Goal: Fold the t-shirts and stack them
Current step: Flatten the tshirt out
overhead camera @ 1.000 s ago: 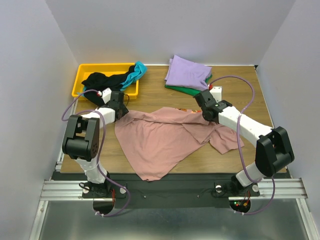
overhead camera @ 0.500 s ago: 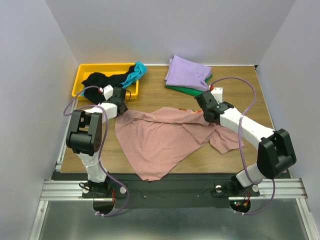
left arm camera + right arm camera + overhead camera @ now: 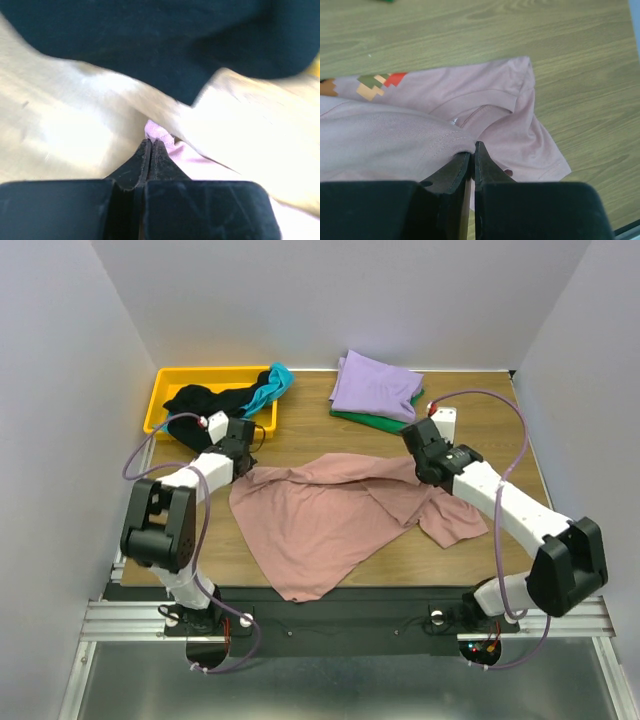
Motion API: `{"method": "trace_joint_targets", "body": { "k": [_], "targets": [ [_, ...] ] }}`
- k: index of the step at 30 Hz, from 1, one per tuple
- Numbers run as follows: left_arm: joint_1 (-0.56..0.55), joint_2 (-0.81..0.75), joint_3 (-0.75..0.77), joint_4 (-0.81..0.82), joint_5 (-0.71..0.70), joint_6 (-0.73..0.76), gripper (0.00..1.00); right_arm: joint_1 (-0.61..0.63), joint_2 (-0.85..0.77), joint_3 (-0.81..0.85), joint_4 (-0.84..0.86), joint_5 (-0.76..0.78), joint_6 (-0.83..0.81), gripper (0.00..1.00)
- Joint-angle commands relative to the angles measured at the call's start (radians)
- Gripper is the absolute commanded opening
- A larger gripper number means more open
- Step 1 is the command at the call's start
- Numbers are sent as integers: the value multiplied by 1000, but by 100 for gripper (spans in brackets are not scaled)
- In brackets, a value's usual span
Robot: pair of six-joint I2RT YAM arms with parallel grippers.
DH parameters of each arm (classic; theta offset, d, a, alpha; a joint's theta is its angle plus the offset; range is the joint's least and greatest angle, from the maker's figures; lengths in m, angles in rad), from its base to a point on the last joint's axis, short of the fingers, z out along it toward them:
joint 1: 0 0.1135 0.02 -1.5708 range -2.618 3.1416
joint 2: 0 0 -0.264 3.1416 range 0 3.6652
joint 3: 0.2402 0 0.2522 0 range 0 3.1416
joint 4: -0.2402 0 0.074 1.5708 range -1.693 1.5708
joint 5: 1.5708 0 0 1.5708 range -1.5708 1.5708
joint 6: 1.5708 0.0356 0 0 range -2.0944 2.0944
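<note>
The likeliest failure is at the left jaws, which are pinched shut on the corner of the pink tee (image 3: pixel 320 515) that lies just in front of the bin (image 3: pixel 190 377). In the left wrist view only a sliver of pink shows at their tips, so the bite looks shallow and could slip once the cloth is pulled taut. The black tee (image 3: pixel 205 398) hangs over the bin's near wall right beside that pinch, and a lift or sweep toward the bin could snag it and drag it out. The right jaws, well to the right of the bin, are closed on a fold of the same tee. They may be holding more than one layer, in which case the shirt would come up bunched rather than flat. The tee itself lies rumpled on the tabletop (image 3: pixel 500 440), from in front of the bin out to its right, and its near hem reaches the tabletop's near edge, where a pull could spill it over. The lavender tee (image 3: pixel 375 385), stacked on the green tee (image 3: pixel 360 418) right of the bin, sits near the right arm's elbow room. Bare wood lies between the bin and that stack, and walls close in both sides.
</note>
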Motion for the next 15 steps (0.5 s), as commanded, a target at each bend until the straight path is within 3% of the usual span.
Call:
{"method": "trace_joint_targets", "body": {
  "k": [1,8,15],
  "targets": [
    [-47,-270,-8,-41,-72,-9,0,-6,-107,94,35,87,-45,2],
    [-94,-652,20,-55,-123,16,0,-4,-266,263,35,94,-143,0],
    [-125,-870,225,-46,-15,102,0,-6,-406,552,37,-19,-261,0]
  ]
}}
